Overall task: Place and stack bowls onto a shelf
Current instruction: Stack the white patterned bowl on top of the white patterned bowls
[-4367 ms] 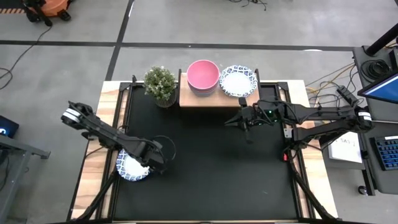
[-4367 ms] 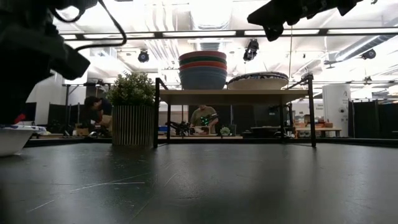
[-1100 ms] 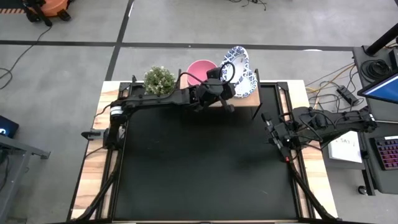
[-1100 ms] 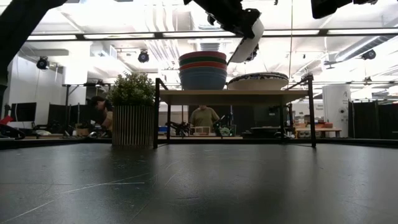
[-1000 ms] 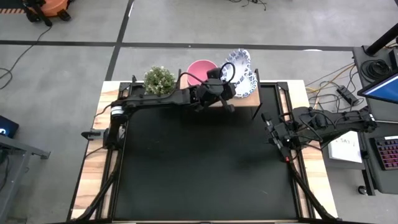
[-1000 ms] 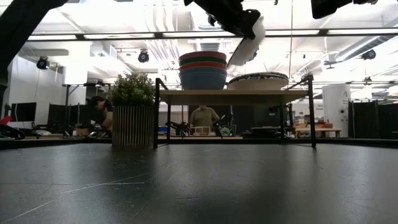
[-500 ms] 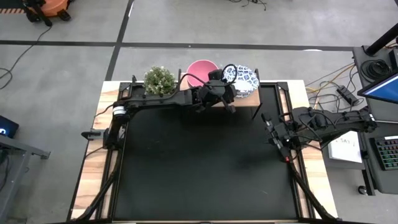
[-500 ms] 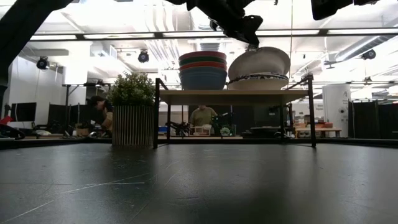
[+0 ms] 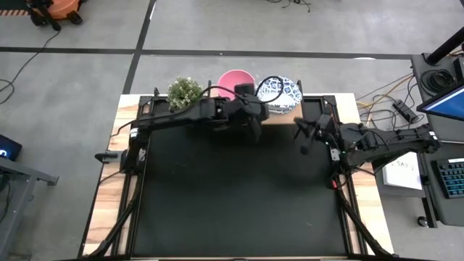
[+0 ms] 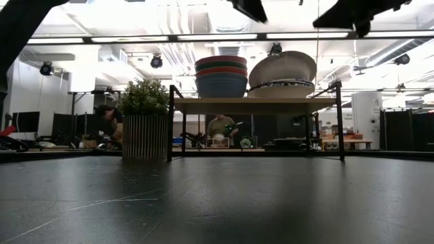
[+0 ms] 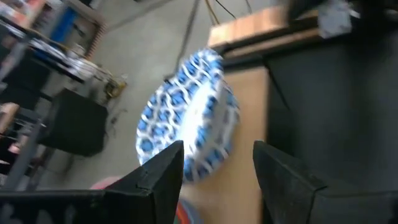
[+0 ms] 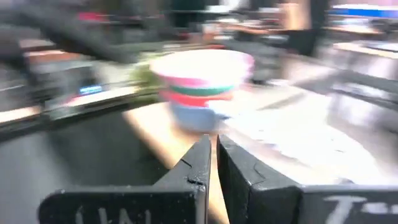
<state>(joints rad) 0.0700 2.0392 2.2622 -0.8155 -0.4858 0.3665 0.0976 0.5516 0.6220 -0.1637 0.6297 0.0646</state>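
The light-wood shelf [image 9: 288,114] stands at the table's far edge. On it a stack of solid bowls with the pink bowl [image 9: 235,81] on top sits beside a stack of white blue-patterned bowls [image 9: 281,93]. The top white bowl [image 10: 283,68] rests tilted on the ones below. It also shows in the left wrist view [image 11: 186,124]. My left gripper [image 9: 256,129] is open and empty, just near of the shelf, high up in the low view [image 10: 249,8]. My right gripper [image 9: 302,139] is shut and empty, in the air near the shelf's right end.
A small potted green plant [image 9: 185,93] stands left of the shelf. The black tabletop [image 9: 232,196] stretches toward the near edge. People show in the room beyond the shelf [image 10: 220,129].
My left gripper has lowered the steeply tilted white patterned bowl onto the white stack and let go of it. The bowl now rests tilted on the stack. My right gripper has moved from the table's right edge toward the shelf.
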